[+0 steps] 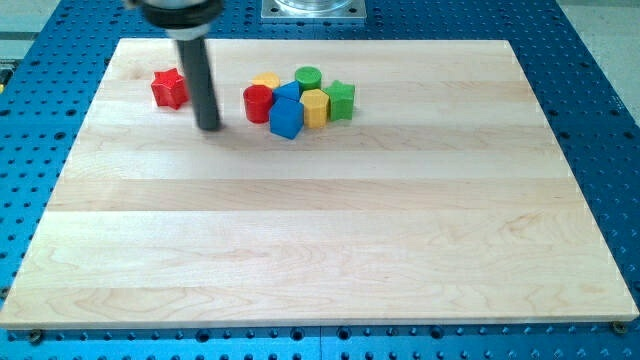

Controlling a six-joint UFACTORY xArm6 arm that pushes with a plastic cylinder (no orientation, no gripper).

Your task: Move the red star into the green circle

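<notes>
Red star (170, 88), chunky, flat-lying

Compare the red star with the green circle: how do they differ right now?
The red star is star-shaped; the green circle is round. The red star sits alone at the view's left, beside my tip; the green circle is packed into the cluster's top. Both rest on the wooden board, near its top edge.

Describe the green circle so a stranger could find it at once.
Start at the wooden board and find the cluster of blocks near its top edge. The green circle is the round green block at the cluster's top. The other green block, at the cluster's right end, is star-shaped.
</notes>
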